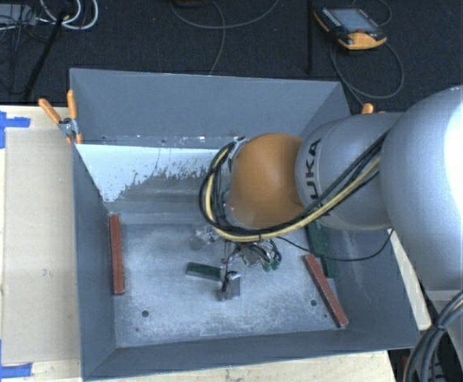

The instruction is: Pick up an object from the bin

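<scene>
Camera view: arm (422,181) reaches in from the right, with its orange wrist cover (263,181) low over the middle of the bin (88,213). Gripper (230,283) is down at the floor, a little near of centre. Whether it is apart or together cannot be told, since the wrist hides most of it. Dark flat bar (202,271) lies on the floor just left of the gripper tip; contact cannot be told. Small grey piece (204,235) lies farther back, left of the wrist. Brown strip (116,255) lies along the floor's left edge, second brown strip (324,290) along the right.
</scene>
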### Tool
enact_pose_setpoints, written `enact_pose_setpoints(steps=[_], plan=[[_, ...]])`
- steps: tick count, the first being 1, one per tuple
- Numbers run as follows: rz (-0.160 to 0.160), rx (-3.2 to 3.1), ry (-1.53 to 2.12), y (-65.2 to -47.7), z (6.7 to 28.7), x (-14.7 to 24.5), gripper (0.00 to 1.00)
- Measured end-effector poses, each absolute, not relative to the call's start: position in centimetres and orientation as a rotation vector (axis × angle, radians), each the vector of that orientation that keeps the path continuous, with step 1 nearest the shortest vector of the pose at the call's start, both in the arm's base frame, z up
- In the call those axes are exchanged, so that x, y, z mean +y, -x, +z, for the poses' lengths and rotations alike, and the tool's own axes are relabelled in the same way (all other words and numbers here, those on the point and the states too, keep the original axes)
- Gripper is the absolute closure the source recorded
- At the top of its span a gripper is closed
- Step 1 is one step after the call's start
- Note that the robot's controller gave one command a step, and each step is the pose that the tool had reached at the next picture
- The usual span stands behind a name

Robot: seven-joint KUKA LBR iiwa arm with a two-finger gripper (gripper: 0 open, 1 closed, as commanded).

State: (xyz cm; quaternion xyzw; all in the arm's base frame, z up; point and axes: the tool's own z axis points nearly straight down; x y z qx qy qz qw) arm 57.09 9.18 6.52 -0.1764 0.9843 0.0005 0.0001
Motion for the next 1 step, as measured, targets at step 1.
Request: enact_pose_setpoints(steps=[1], plan=[[0.001, 3.093, 0.550, -57.04, 6.99, 9.16, 1.00]])
